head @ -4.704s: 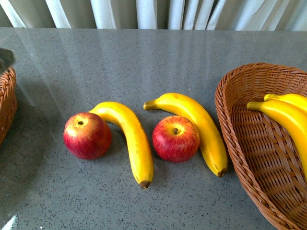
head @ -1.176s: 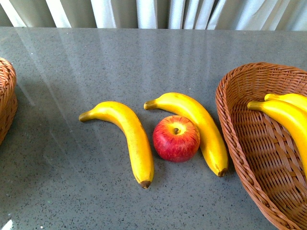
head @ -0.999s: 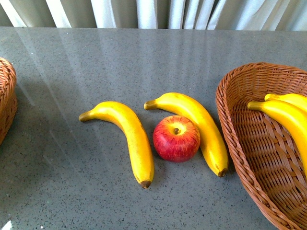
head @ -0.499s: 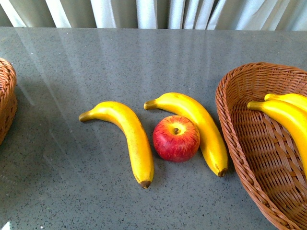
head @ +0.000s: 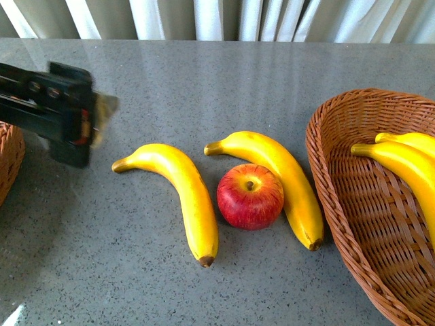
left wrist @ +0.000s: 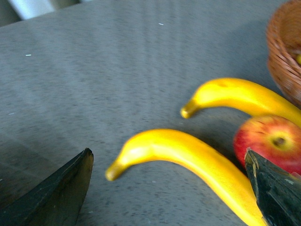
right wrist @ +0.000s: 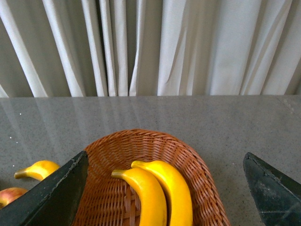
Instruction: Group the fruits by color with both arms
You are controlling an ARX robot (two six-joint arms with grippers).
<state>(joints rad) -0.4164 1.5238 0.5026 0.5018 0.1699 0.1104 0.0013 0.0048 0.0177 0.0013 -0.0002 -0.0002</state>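
Grey speckled tabletop [head: 204,81] with three loose fruits in the middle. A long yellow banana with a brown tip [head: 183,197] lies with its stem toward the robot's left. A second curved yellow banana [head: 279,176] sits to its right. A glossy red apple with a yellowish top [head: 249,197] is tucked into the inner curve of that second one, touching it, and just beside the first.

On the right, a brown woven wicker basket [head: 340,204] holds two more yellow bananas [head: 408,170], side by side. Only the edge of a second wicker basket [head: 10,156] pokes in at far left. Pale pleated curtains [head: 204,19] hang behind the table.

The bulky black left arm [head: 64,112] is above the table on the left, near the first banana's stem (it's pretty blurry in the front view). From its wrist camera, the left gripper [left wrist: 168,155] has its fingers spread wide with nothing held. The right gripper [right wrist: 165,157] is the same: wide apart, empty, up above the basket with the bananas.
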